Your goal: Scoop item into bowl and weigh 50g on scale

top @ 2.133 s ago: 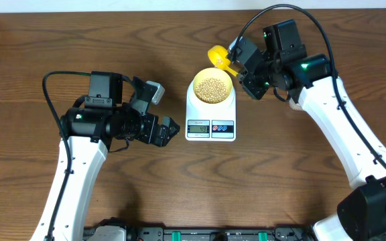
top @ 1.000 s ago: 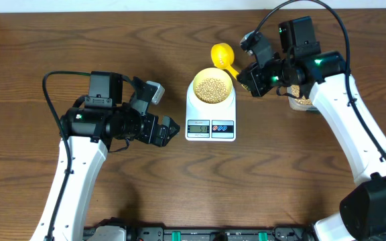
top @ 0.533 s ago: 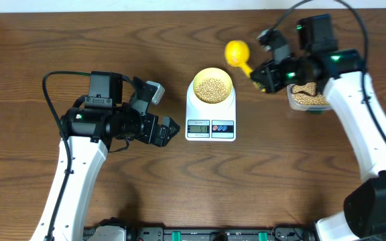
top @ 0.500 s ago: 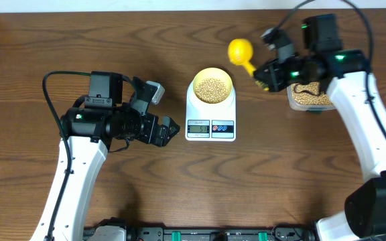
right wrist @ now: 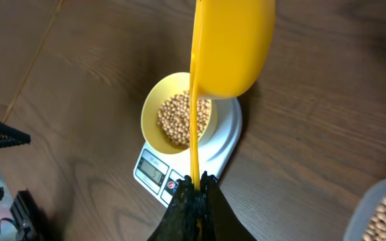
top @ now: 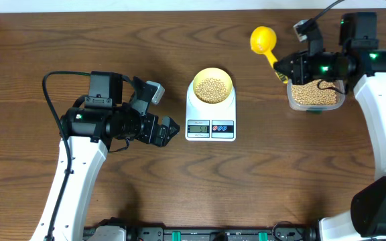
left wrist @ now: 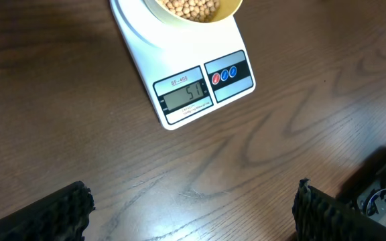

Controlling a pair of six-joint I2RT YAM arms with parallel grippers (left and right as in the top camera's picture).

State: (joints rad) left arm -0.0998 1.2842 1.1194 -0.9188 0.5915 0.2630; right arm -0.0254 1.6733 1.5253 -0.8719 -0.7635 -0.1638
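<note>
The pale yellow bowl stands on the white scale at mid-table, holding a heap of beige beans. In the left wrist view the scale has its display lit beside three buttons, and the bowl shows at the top edge. My right gripper is shut on the handle of a bright yellow scoop, held in the air to the right of the bowl. In the right wrist view the scoop hangs above the bowl and its beans. My left gripper is open, left of the scale.
A clear plastic tub full of beans stands at the right, partly under my right arm, and its corner shows in the right wrist view. Bare wood lies between my left fingers.
My right arm has carried the scoop away from the bowl, to the right and back, up to the tub. The left arm has not moved.
</note>
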